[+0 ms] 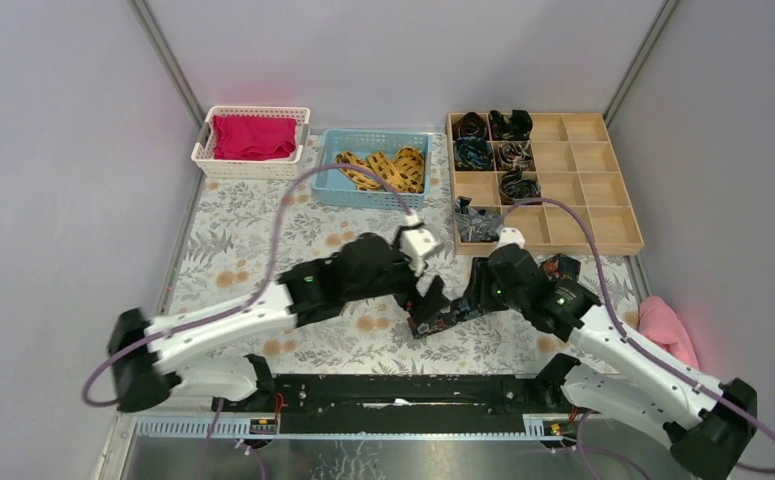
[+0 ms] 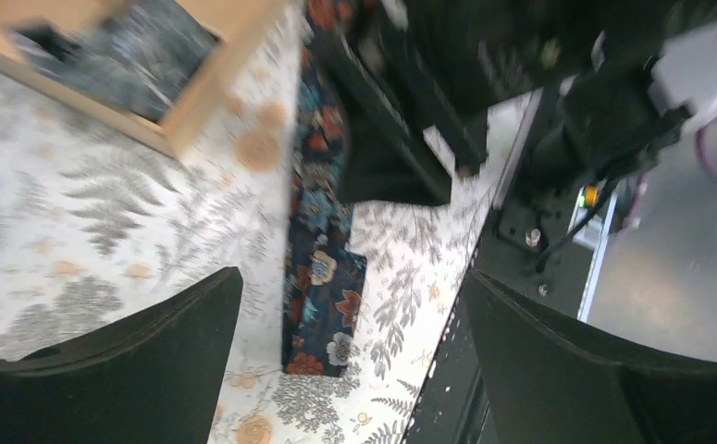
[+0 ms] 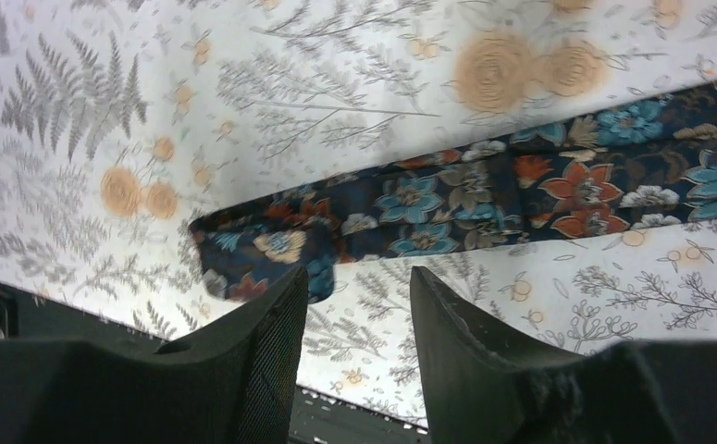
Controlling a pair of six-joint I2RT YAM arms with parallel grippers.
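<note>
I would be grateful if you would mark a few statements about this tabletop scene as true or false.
1. The floral strip lies on the patterned tablecloth. True.
2. The left end effector is shut on the floral strip. False: its fingers stand wide apart on either side of it.
3. The white basket holds yellow strips. False: it holds red cloth; the yellow strips are in the blue basket.
4. The wooden tray has several empty compartments. True.
5. The right end effector is open over the floral strip. True.

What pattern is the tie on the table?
Tie: navy with teal, rust and cream flowers; right wrist view shows it best.
</note>
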